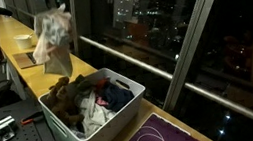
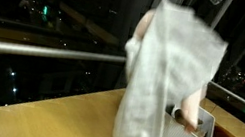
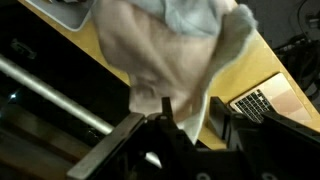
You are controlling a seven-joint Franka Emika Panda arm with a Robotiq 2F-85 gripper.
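Note:
My gripper (image 3: 190, 115) is opening at a pale white and beige cloth (image 3: 165, 50) that is up in the air. In an exterior view the cloth (image 1: 54, 43) hangs above the wooden counter, beyond the white basket (image 1: 75, 129) full of clothes. In an exterior view the cloth (image 2: 162, 76) hangs large in front below the gripper. The fingers are half open at the cloth in the wrist view.
The basket (image 2: 203, 129) holds several mixed garments (image 1: 90, 98). A laptop (image 3: 262, 100) lies on the yellow wooden counter (image 1: 42, 78). A purple mat with a white cable (image 1: 157, 140) lies near the basket. Dark windows with a metal rail (image 1: 155, 61) run along the counter.

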